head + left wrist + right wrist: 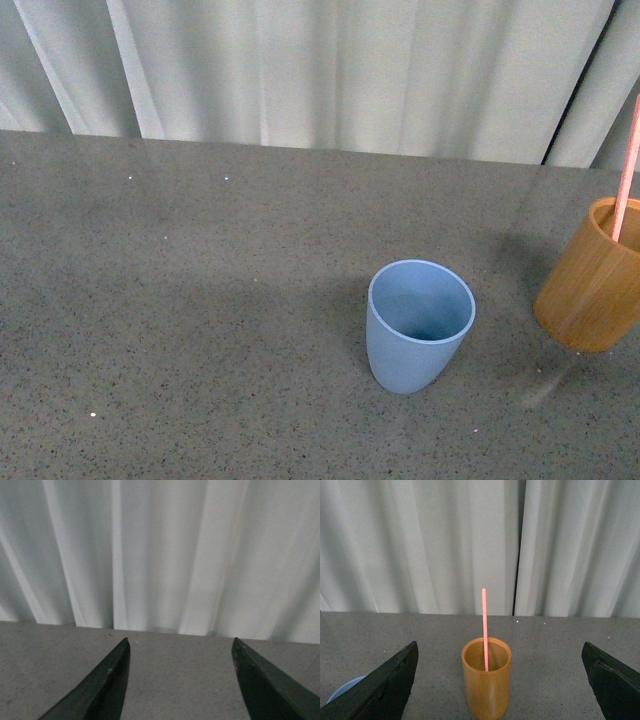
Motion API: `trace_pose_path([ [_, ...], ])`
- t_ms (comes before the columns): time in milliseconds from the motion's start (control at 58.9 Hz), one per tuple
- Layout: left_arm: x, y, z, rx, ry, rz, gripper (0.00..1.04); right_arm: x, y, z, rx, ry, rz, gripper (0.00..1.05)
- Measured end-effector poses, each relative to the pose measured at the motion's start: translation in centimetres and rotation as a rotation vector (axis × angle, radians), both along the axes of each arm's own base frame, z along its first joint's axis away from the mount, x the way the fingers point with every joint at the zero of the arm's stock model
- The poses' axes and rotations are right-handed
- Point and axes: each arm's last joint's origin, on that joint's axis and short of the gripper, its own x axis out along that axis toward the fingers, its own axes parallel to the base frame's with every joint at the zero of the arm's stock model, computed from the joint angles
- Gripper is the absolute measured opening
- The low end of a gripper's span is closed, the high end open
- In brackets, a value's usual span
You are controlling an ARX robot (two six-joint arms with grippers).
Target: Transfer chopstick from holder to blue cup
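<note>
The light blue cup [420, 325] stands empty near the middle of the grey table. The orange-brown wooden holder [592, 290] stands to its right at the picture's edge, with one pink chopstick [626, 170] standing in it. In the right wrist view the holder [486, 682] and chopstick [484, 625] sit ahead of my right gripper [500, 652], centred between its wide-open fingers and apart from them; a sliver of the blue cup [342, 692] shows beside one finger. My left gripper [181, 647] is open over bare table. Neither arm shows in the front view.
The speckled grey table [200, 300] runs back to a white curtain [350, 70]. A dark gap in the curtain [516, 555] shows behind the holder.
</note>
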Motion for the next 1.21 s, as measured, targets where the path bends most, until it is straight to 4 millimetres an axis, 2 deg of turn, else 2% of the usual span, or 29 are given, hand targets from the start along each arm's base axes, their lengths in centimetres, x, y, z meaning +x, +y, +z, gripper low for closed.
trace_pose_path([
  [306,-3.9,3.9,-4.2,0.015,0.011,-0.004,0.04,0.0,0.0,0.0,0.000,0.000,0.000,0.95],
  [527,-5.8,5.3,-5.8,0.016,0.008,0.004,0.04,0.0,0.0,0.0,0.000,0.000,0.000,0.95],
  [867,-7.7,7.0,-7.2,0.016,0.010,0.004,0.04,0.0,0.0,0.0,0.000,0.000,0.000,0.95],
  [1206,-9.0,7.1,-8.0,0.017,-0.016,0.009,0.04,0.0,0.0,0.0,0.000,0.000,0.000,0.95],
])
